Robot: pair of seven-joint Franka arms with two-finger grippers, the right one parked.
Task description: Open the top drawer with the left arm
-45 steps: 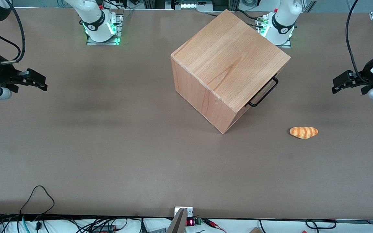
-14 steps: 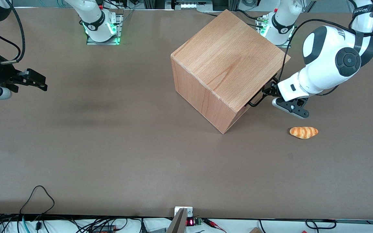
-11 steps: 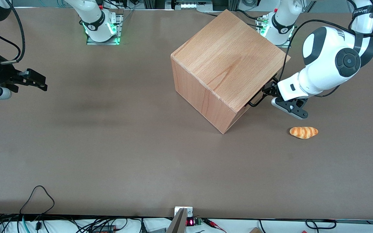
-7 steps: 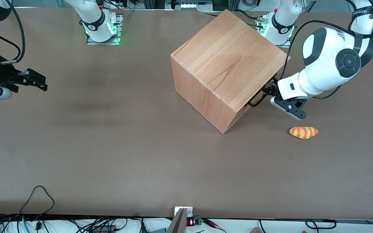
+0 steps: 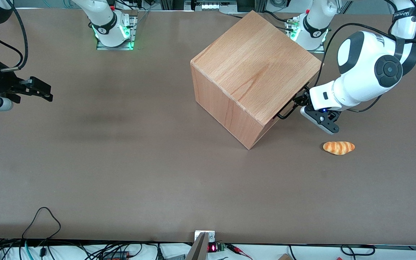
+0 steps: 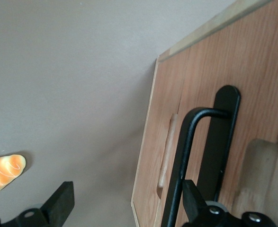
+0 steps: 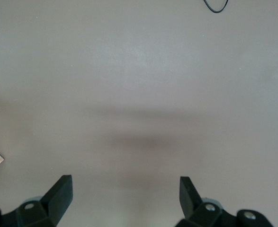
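The wooden cube cabinet [image 5: 255, 68] stands on the table, turned at an angle. The top drawer sits flush in the cabinet; its front [image 6: 257, 61] shows in the left wrist view. Its thin black wire handle [image 5: 287, 110] sticks out toward the working arm's end of the table and also shows in the left wrist view [image 6: 186, 142]. The left arm's gripper [image 5: 302, 106] is at the handle, in front of the drawer. Its fingers are wide open [image 6: 128, 205]. The handle bar runs just inside one finger [image 6: 193, 201]; the other finger [image 6: 63, 203] is over bare table.
A small orange bread roll [image 5: 338, 147] lies on the table nearer the front camera than the gripper, and shows in the left wrist view [image 6: 1, 172]. The white arm's elbow [image 5: 370, 68] hangs above the table beside the cabinet. Arm bases stand at the table's back edge.
The left arm came in from the working arm's end to the drawer handle. In the last second the gripper edged slightly closer to it. The cabinet and drawer have not moved.
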